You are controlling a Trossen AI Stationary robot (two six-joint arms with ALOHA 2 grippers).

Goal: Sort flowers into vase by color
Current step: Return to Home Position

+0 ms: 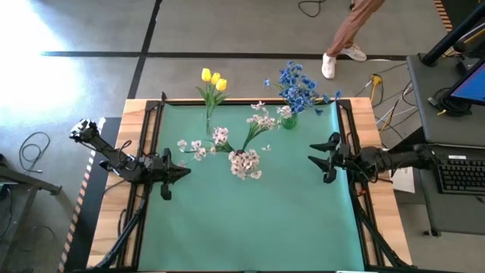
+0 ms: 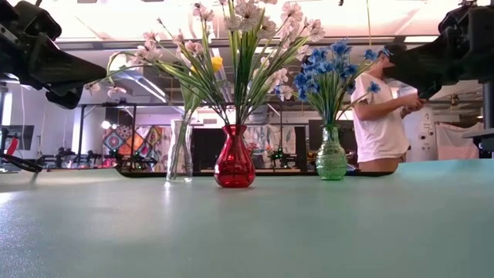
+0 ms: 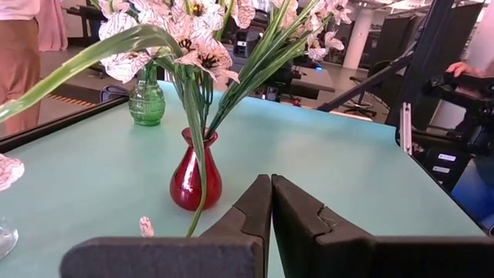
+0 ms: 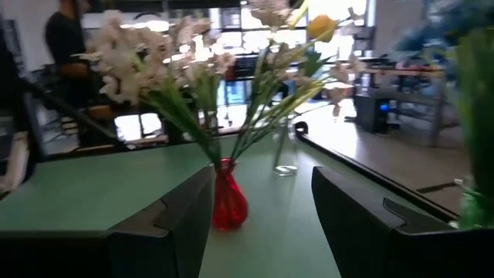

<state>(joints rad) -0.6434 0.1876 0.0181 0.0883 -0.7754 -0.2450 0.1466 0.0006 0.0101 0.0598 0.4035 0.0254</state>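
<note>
The near part of the green table (image 1: pixel 250 227) is bare. Farther in, the left tool (image 3: pixel 270 184) hangs over the table's left side. It is clenched on nothing, its 2 fingers pressed flat together. The right tool (image 4: pixel 262 185) hangs over the right side, released, with a moderate gap between its 2 fingers. Both are raised off the surface, point in toward the middle, and are well apart from the vases.

Between them and a little farther back stands the red vase (image 2: pixel 235 161), upright. It holds the pinkish-white blossoms (image 1: pixel 245 164) on long green stems that fan out to both sides. The table just beside the vase's foot is bare.

Nearer the far edge stand 2 more vases. The transparent vase (image 2: pixel 179 150) on the left holds the yellow tulips (image 1: pixel 214 78). The green vase (image 2: pixel 332 156) on the right holds the blue flowers (image 1: pixel 298 85). All 3 vases are upright and apart from one another.

Beyond the table, a person (image 2: pixel 380 116) in a white top stands on the floor behind the green vase.
</note>
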